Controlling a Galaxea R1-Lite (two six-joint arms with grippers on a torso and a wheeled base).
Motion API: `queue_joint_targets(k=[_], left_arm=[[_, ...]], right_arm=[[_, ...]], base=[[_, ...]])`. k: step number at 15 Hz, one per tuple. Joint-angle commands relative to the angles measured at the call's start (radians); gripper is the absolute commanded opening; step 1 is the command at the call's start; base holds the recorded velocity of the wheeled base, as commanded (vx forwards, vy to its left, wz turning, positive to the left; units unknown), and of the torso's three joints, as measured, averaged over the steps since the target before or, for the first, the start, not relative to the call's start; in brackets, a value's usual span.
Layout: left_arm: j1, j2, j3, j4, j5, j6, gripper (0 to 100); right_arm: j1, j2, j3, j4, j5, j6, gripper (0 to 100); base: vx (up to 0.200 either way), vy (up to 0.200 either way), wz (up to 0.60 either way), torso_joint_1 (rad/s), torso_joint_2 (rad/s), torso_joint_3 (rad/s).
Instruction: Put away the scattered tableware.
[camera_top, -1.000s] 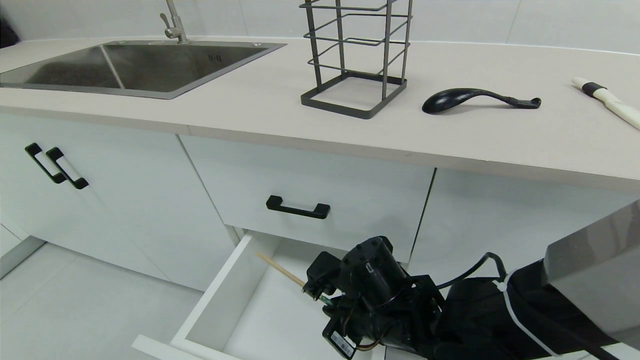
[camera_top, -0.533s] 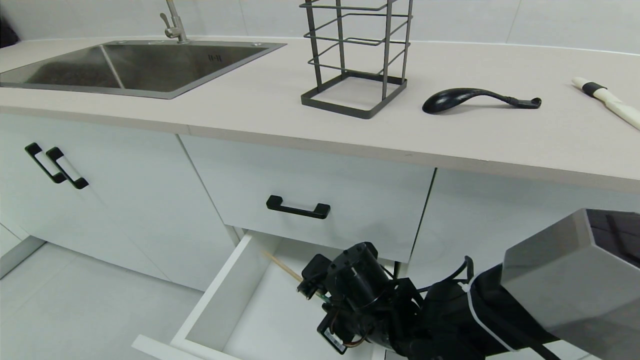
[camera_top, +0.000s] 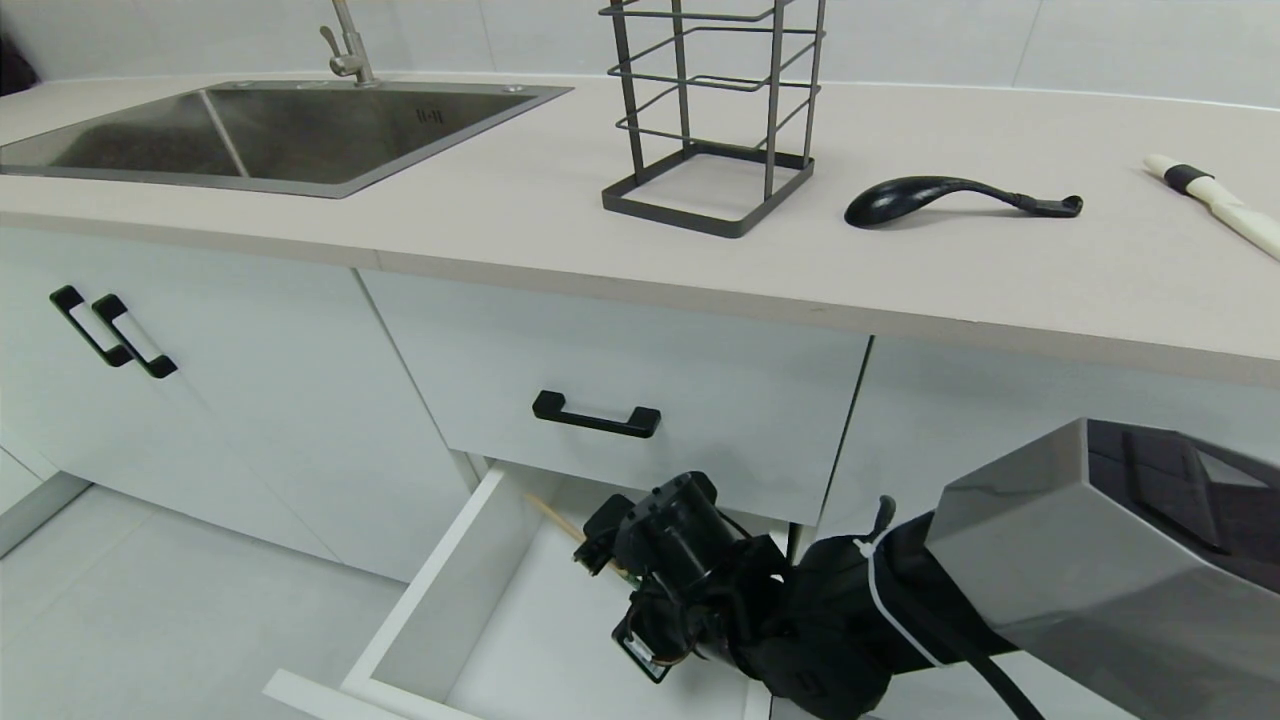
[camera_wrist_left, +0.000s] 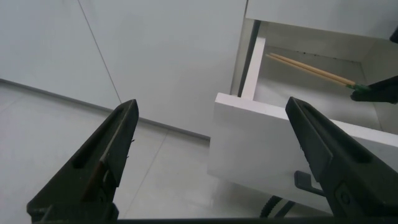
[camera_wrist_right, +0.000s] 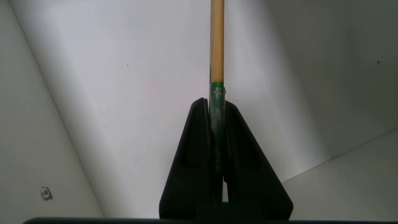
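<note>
My right claw (camera_wrist_right: 216, 109) is shut tight on the chopsticks (camera_wrist_right: 216, 43). It grips them by their green ends only. The long wooden part pokes out ahead of it. They are inside the open lower drawer (camera_top: 440, 590), above its white floor and pointing at the back corner.

My left claw (camera_wrist_left: 211, 102) is open wide and holds nothing. It points nearly level, held well back in front of the drawer.

What could go wrong? I hold the chopsticks by the very end, so I think they could tip or slide in my grip. The far tips are close to the drawer's side wall and back. If I push further in, they may hit the wall and twist out of my claw. If I let go from too high, they may bounce or roll. The shut drawer with the black handle (camera_top: 596, 415) is right above my claw, so I could bump it when I lift out.

The job is not done. A black spoon (camera_top: 900, 198) lies on the bench (camera_top: 480, 210) beside the wire rack (camera_top: 712, 100), and a white-handled tool (camera_top: 1225, 205) lies near the bench's right end.

I can read no words. The sink (camera_top: 270, 130) has a small mark on its back wall, too small to make out.
</note>
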Motion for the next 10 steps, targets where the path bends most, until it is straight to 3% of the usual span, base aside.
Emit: queue_joint_targets(k=[1,10], left_arm=[[0.0,0.0,0.0,0.0,0.0,0.0,100],[0.0,0.0,0.0,0.0,0.0,0.0,100]], right_arm=[[-0.002,0.021,-0.031,0.016,-0.001,0.015,0],[-0.007,0.086,-0.036,0.023,-0.007,0.019,0]], base=[[0.0,0.0,0.0,0.0,0.0,0.0],[0.0,0.0,0.0,0.0,0.0,0.0]])
